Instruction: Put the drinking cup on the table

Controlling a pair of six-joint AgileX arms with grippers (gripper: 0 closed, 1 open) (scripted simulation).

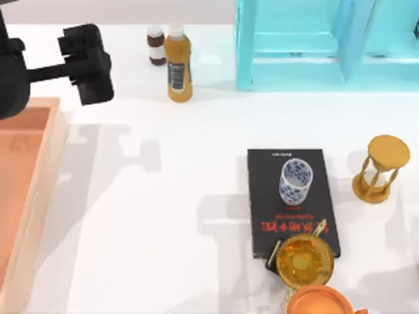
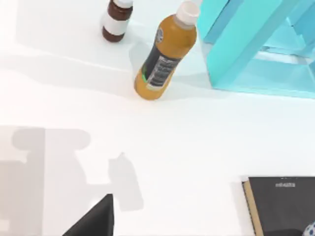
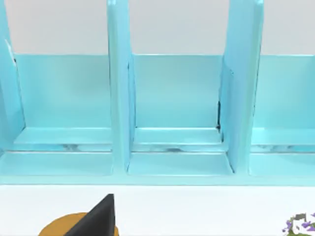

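Note:
The drinking cup (image 1: 296, 182), a small white tumbler with a blue pattern, stands upright on a black book (image 1: 265, 176) right of centre on the white table (image 1: 163, 229). A corner of that book (image 2: 280, 206) comes into the left wrist view. My left gripper (image 1: 88, 62) hangs high over the back left of the table, far from the cup and holding nothing that I can see. A dark part of my right gripper (image 3: 96, 219) sits in the right wrist view, facing the cyan shelf (image 3: 177, 108). A speck of the cup's pattern (image 3: 300, 223) is at the left wrist view's edge.
An amber bowl (image 1: 303, 260) and an orange pot (image 1: 324, 302) crowd the book's near end. A gold hourglass (image 1: 380, 169) stands right of the book. An orange bottle (image 1: 178, 65) and a small brown bottle (image 1: 156, 46) stand at the back. A wooden tray (image 1: 26, 190) lines the left edge.

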